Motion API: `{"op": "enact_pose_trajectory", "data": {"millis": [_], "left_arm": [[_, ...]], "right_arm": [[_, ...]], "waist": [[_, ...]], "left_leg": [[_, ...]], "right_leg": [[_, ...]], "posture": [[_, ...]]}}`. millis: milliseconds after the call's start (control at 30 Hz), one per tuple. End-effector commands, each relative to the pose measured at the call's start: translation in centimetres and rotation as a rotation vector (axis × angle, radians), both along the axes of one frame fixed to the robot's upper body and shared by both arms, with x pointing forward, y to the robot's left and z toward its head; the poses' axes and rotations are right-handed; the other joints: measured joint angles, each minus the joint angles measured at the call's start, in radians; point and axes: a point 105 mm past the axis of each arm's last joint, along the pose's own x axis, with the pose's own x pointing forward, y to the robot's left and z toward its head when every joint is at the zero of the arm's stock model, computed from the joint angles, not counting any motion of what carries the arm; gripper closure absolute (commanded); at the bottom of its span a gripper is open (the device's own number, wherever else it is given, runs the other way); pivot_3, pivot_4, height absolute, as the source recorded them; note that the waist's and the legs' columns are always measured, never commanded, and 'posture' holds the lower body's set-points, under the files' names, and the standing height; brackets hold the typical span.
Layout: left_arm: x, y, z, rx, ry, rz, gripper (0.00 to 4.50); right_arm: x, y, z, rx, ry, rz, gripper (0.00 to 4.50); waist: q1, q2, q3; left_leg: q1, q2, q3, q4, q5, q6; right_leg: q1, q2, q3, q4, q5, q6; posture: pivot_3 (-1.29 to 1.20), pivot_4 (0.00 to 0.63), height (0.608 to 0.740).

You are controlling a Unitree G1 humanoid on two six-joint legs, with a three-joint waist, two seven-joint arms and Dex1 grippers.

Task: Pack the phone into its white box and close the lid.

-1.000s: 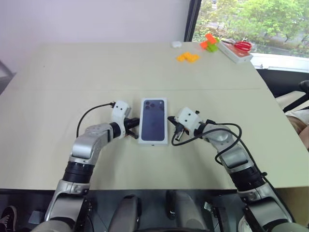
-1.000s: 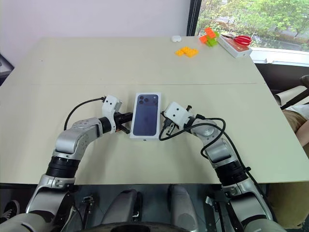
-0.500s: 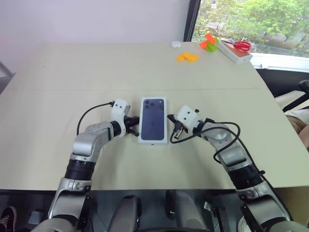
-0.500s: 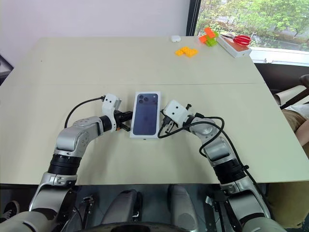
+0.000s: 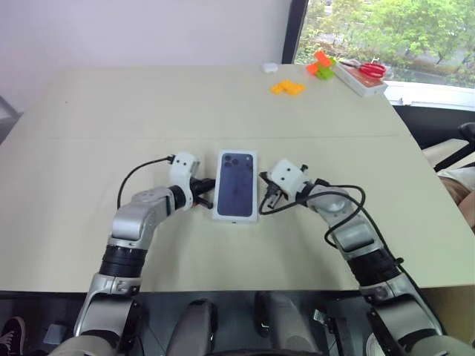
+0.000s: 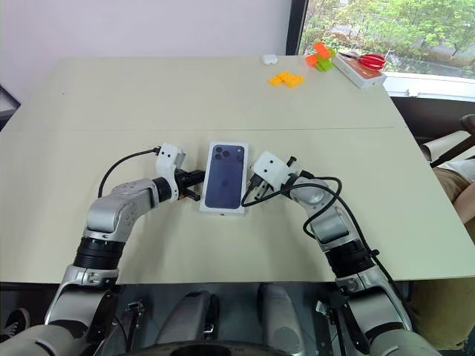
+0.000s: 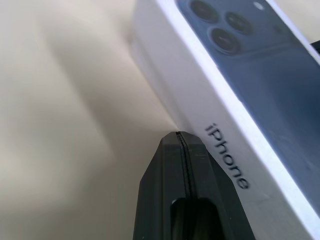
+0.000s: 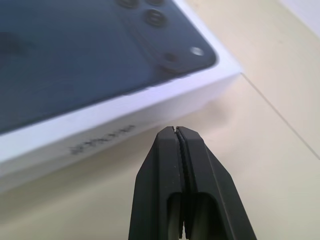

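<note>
So the lid [image 5: 236,185] is sitting printed-side up in the middle of the table [image 5: 148,111], and from the wrist views it looks seated down over the white box [image 7: 165,95] — you can see a white side wall running down to the tabletop. The phone itself isn't visible; my guess is it's already inside, but I can't confirm that from here.

The two arms come in from either long side, which reads to me like squaring up or pressing the lid home rather than picking anything up. Bracketing it from both sides would keep it from sliding while it's nudged.

Left end effector [image 5: 205,190] — fingers pressed fully together, holding nothing, tip right at the lid's left wall; touching or just shy, hard to call. Right end effector [image 5: 265,201] is pinched tight too, empty, tip just beside the right wall.

Orange blocks [image 5: 288,87], scissors [image 5: 368,69] and other bits are way off at the far corner, well apart from the action.
</note>
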Motion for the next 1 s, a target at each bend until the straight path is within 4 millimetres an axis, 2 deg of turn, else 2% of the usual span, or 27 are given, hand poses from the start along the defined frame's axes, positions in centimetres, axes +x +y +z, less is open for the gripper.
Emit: {"op": "enact_pose_trajectory", "data": {"millis": [33,200,300,400,533,600,667,767,867,1000], "left_arm": [[0.8,1.4,2.5,0.003,-0.098,0.048,4.50],[1.1,2.1,4.7,-0.020,-0.162,0.066,4.50],[1.2,1.1,6.8,-0.107,-0.197,0.041,4.50],[1.6,-1.0,7.1,-0.133,-0.204,0.007,4.50],[2.3,-2.8,6.0,-0.131,-0.184,0.007,4.50],[2.8,-3.2,4.5,-0.068,-0.155,0.024,4.50],[3.0,-3.2,2.2,0.065,-0.124,0.033,4.50],[2.5,-2.9,0.7,0.063,-0.074,0.029,4.50],[2.1,-1.8,0.5,0.063,-0.075,0.033,4.50],[2.4,-1.2,1.2,0.041,-0.076,0.054,4.50]], "right_arm": [[1.1,-0.9,3.7,0.060,-0.116,-0.039,4.43],[1.5,-0.7,7.4,0.196,-0.201,-0.034,4.43],[1.5,0.3,8.4,0.305,-0.176,-0.011,4.43],[1.0,1.8,7.1,0.249,-0.166,0.043,4.43],[1.2,2.9,5.8,0.240,-0.150,0.030,4.43],[1.3,3.5,4.6,0.188,-0.145,0.027,4.43],[1.2,3.5,2.2,0.114,-0.105,0.005,4.43],[0.2,3.5,-0.4,0.081,-0.006,0.022,4.43],[-0.5,3.6,0.3,0.099,0.001,0.040,4.43],[0.2,2.9,1.6,0.100,-0.028,0.015,4.43]], "waist": [[-0.002,0.000,0.000],[-0.002,0.000,0.000],[0.000,0.000,0.000],[0.004,0.000,0.000],[-0.002,0.000,0.000],[-0.003,0.000,0.000],[-0.003,0.000,0.000],[-0.001,0.000,-0.001],[-0.008,0.000,-0.002],[-0.007,0.000,-0.002]], "left_leg": [[0.000,0.000,0.000,0.000,0.000,0.000],[0.000,0.000,0.000,0.000,0.000,0.000],[0.000,0.000,0.000,0.000,0.000,0.000],[-0.001,-0.001,-0.001,0.000,0.000,0.000],[-0.001,-0.003,0.000,0.000,0.000,0.000],[-0.001,-0.003,0.000,0.000,0.000,0.000],[-0.001,-0.002,0.000,0.000,0.000,0.000],[0.000,-0.001,0.000,0.000,0.000,0.000],[0.005,-0.001,0.002,0.000,0.000,0.000],[0.014,0.000,0.002,-0.001,0.000,0.000]], "right_leg": [[0.000,0.000,0.000,0.000,0.000,0.000],[0.000,0.000,0.000,0.000,0.000,0.000],[0.000,0.000,0.000,0.000,0.000,0.000],[0.000,-0.001,-0.001,0.000,0.000,0.000],[0.000,-0.003,0.000,0.000,0.001,0.001],[-0.001,-0.003,0.000,0.000,0.001,0.001],[-0.001,-0.002,0.000,0.000,0.001,0.001],[0.000,-0.001,0.000,0.001,0.001,0.001],[0.003,-0.001,0.002,0.000,0.001,0.001],[0.012,0.001,0.002,0.000,0.000,0.001]], "posture": [[0.00,0.150,0.740],[0.00,0.150,0.740],[0.00,0.150,0.740],[0.00,0.150,0.740],[0.00,0.150,0.740],[0.00,0.150,0.740],[0.00,0.150,0.740],[0.00,0.150,0.740],[0.00,0.150,0.740],[0.00,0.150,0.740]]}}
